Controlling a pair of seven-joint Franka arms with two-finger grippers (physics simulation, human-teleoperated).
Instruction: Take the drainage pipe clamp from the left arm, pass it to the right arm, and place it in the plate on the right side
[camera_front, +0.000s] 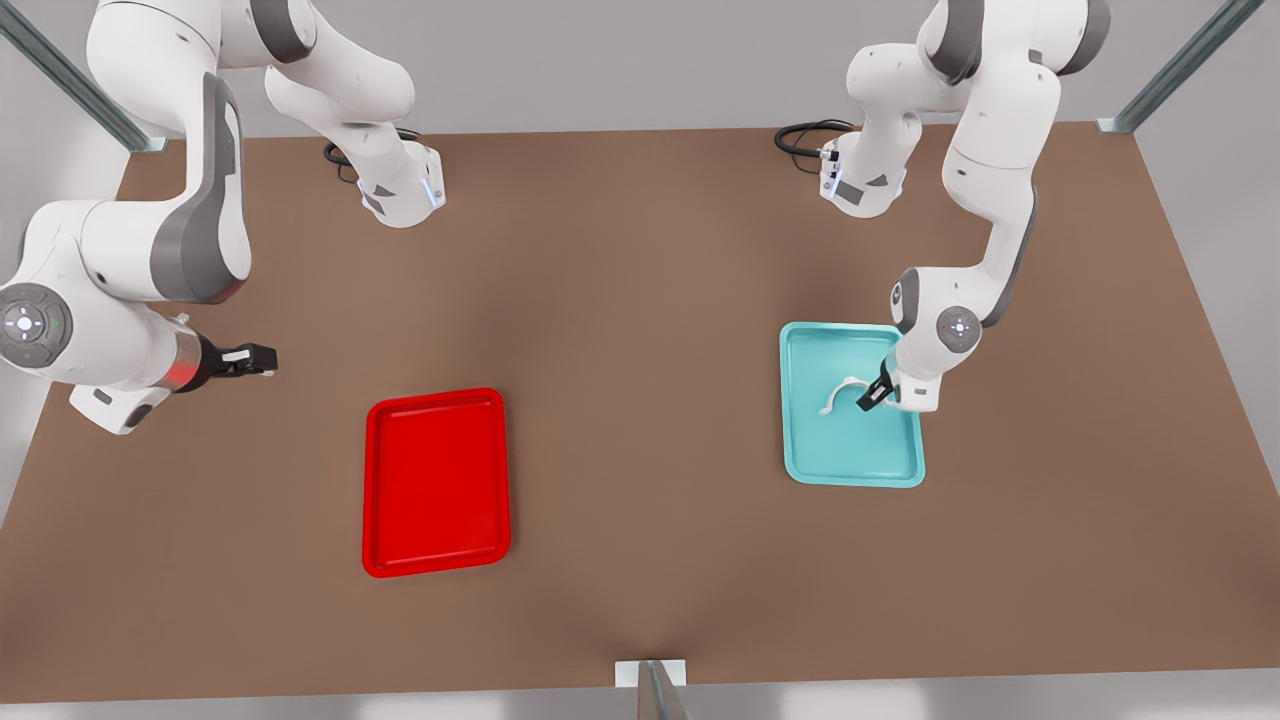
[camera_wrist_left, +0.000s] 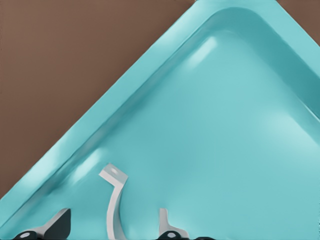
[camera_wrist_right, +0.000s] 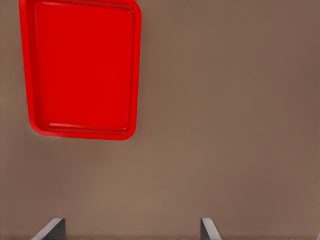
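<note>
From my right wrist cam I see the plate (camera_wrist_right: 82, 67), red, low rim, lying flat on the brown table (camera_wrist_right: 225, 125). My right gripper (camera_wrist_right: 132, 231) hangs over bare table, fingers (camera_wrist_right: 50, 230) spread wide, holding nothing, apart from the plate.

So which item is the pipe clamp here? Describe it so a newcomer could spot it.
Find the teal tray on the brown table, at the front view's right. Inside it, by the left gripper, lies the drainage pipe clamp: a thin white arched strap with flat end tabs, the tray's one loose item.
</note>
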